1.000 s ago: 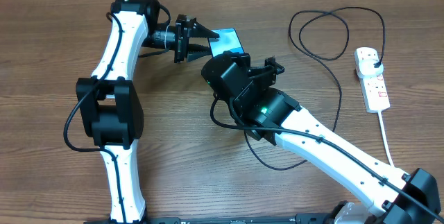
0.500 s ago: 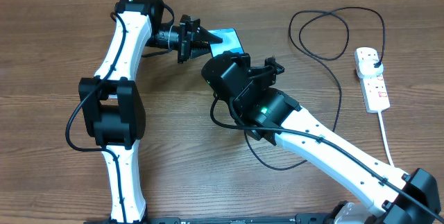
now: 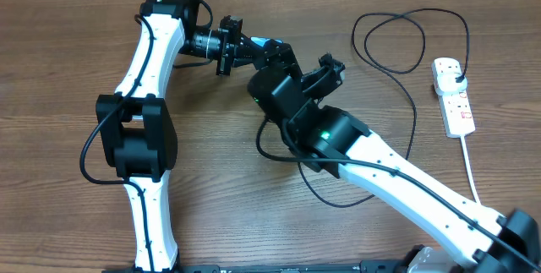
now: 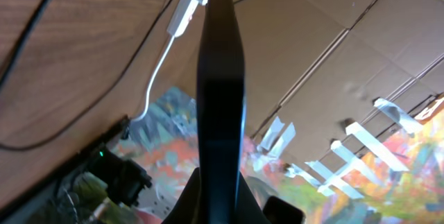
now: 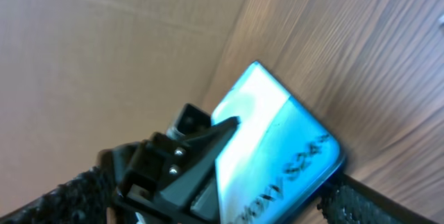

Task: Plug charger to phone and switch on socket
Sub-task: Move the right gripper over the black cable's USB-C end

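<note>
My left gripper [image 3: 254, 46] is shut on one end of the phone [image 3: 269, 43], of which only a cyan sliver shows from overhead. In the left wrist view the phone [image 4: 220, 78] stands edge-on as a dark slab rising from between the jaws of the left gripper [image 4: 220, 186]. The right wrist view shows its light blue screen [image 5: 277, 141] with printed text. The right gripper [image 5: 222, 207] is open, its fingers [image 5: 374, 203] wide either side of the phone. The charger [image 3: 414, 112] loops across the table to its plug in the socket [image 3: 456, 104]. Its connector tip is hidden.
The socket's thick white cord [image 3: 470, 167] runs toward the front right. The charger cable passes under the right arm [image 3: 397, 180] near the table's middle. The left arm [image 3: 139, 112] stretches along the left side. Brown cardboard lines the far edge.
The left gripper closed on the phone. The right gripper's jaws opened and its wrist shifted slightly toward the far edge, covering most of the phone.
</note>
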Robot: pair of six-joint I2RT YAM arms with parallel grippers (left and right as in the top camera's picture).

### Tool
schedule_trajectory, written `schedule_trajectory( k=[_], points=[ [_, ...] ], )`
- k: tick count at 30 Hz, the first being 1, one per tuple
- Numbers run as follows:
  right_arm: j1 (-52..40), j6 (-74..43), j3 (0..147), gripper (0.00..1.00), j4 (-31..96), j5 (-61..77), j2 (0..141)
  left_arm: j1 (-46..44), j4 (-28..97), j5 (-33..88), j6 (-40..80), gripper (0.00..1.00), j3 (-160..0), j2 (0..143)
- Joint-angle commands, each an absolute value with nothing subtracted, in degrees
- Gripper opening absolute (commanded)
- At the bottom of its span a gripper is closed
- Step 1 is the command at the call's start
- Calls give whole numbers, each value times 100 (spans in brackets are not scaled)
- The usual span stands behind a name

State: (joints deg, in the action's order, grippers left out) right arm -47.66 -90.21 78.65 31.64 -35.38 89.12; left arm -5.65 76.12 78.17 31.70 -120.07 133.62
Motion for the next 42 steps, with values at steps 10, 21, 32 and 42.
schedule_trajectory(
  k=[10, 21, 32, 42],
  points=[
    [-1789, -5035, 7977, 100, 6785, -1382, 7323, -591, 8031, 6486, -541, 4, -12103, 13117],
    [-1645, -5048, 7677, 100, 6997, -123, 9155, -591, 7612, 1907, 775, 4, -12103, 11448],
    [-1647, -4676, 7677, 97, 6578, 30, 9808, -602, 7620, 1120, 1120, 4, -12097, 11550],
    [-1973, -4366, 7677, 95, 5706, 314, 9813, -604, 7625, 1208, 976, 4, -12097, 11550]
  ],
)
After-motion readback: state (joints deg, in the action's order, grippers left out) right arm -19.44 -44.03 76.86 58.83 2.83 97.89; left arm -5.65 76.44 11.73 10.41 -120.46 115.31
